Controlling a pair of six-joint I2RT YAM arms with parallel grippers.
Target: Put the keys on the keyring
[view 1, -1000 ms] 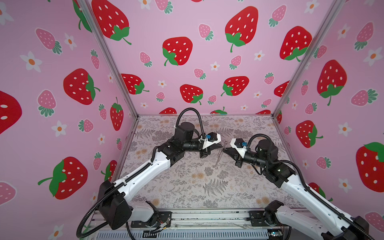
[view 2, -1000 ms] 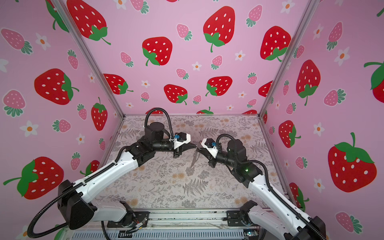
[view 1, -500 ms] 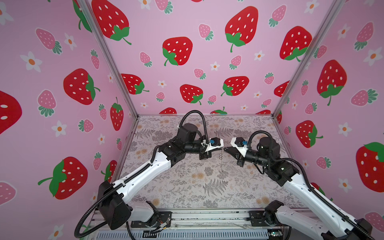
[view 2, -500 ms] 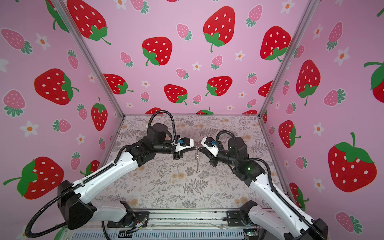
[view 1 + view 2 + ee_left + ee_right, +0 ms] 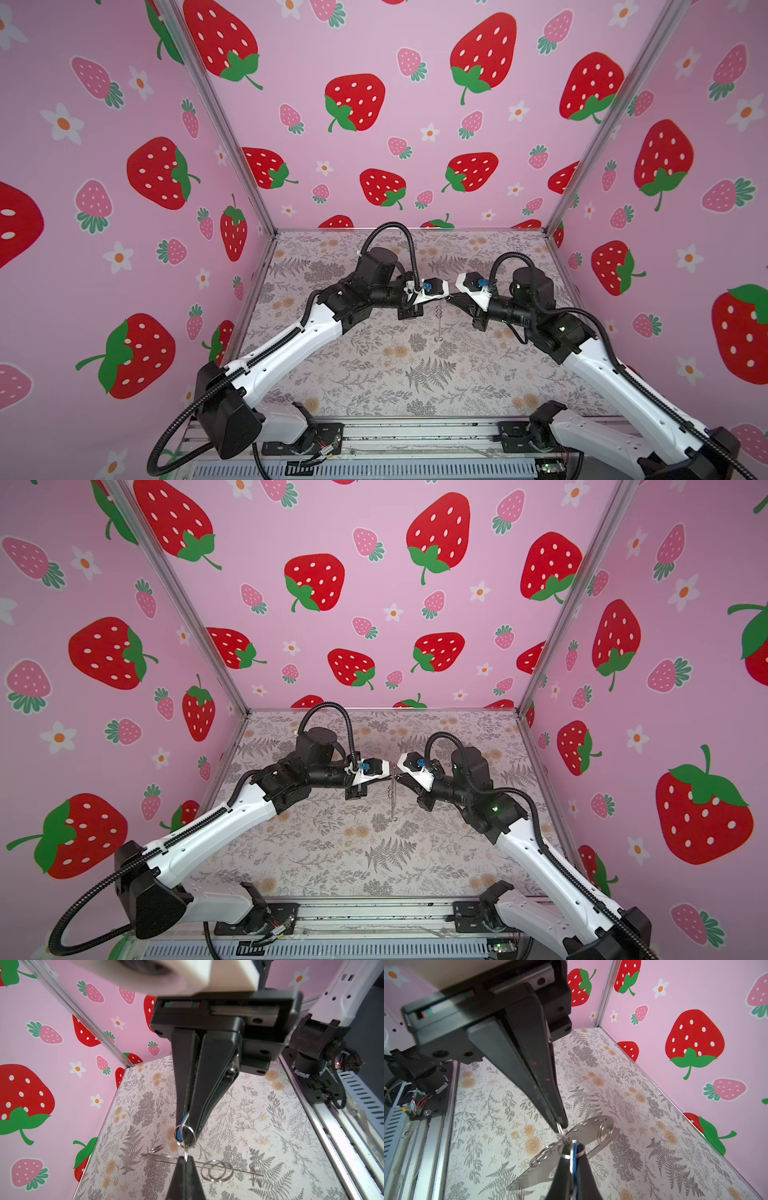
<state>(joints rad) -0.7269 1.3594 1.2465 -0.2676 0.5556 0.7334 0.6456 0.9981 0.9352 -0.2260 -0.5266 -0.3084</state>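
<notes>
My two grippers meet tip to tip above the middle of the table. In the left wrist view my left gripper (image 5: 185, 1157) is shut on a small metal ring of the keyring (image 5: 216, 1169), seen edge-on as a thin strip with rings. Facing it, my right gripper (image 5: 188, 1124) is shut on the keys' blue tag (image 5: 184, 1120), and the tag's split ring (image 5: 185, 1134) touches the pinched ring. The right wrist view shows the keyring (image 5: 542, 1169) as a curved grey plate with dots, below my left gripper (image 5: 560, 1126) and my right gripper (image 5: 571, 1147). It hangs straight down in both top views (image 5: 438, 324) (image 5: 392, 800). The silver key is hidden.
The floral table top (image 5: 415, 374) is closed in by pink strawberry walls (image 5: 374, 124) at the back and both sides. An aluminium rail (image 5: 415, 436) with both arm bases runs along the front edge. Both white forearms angle in over the table towards the middle.
The left wrist has turned and the gripper tips have stayed close together. The keyring has swung from a slant to hanging straight down.
</notes>
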